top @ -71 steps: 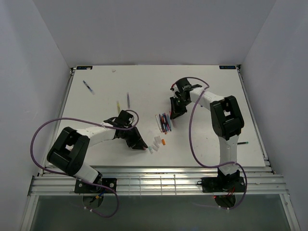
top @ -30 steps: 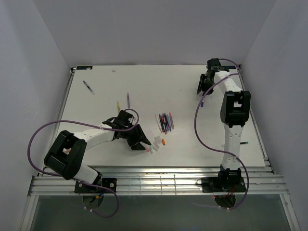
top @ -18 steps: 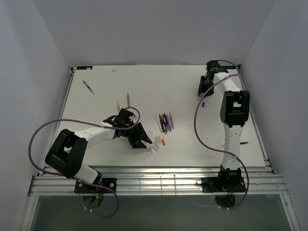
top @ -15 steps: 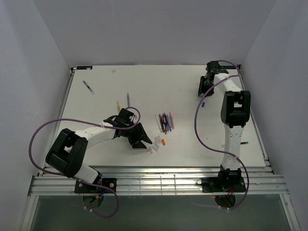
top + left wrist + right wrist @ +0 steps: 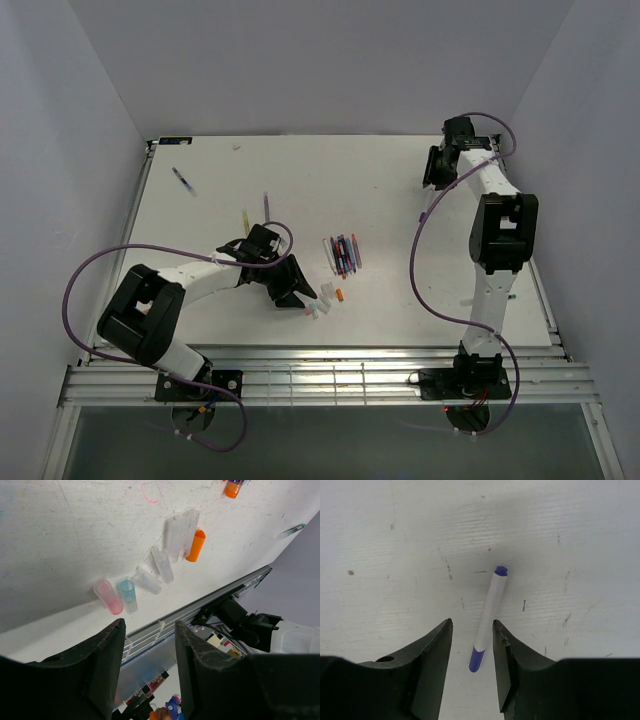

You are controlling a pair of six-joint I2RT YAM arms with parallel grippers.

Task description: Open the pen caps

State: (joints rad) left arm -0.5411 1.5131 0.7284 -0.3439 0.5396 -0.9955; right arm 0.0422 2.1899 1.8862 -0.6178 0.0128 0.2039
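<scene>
The right wrist view shows the purple-ended pen (image 5: 489, 611) lying flat on the table (image 5: 380, 540), framed by the part-open, empty fingers of the right gripper (image 5: 472, 625). Overhead, that arm stretches to the far right corner. The left gripper (image 5: 149, 626), likewise parted and holding nothing, hovers low on its bent arm over the loose pen caps (image 5: 165, 555) near the bundled pens (image 5: 342, 255).
</scene>
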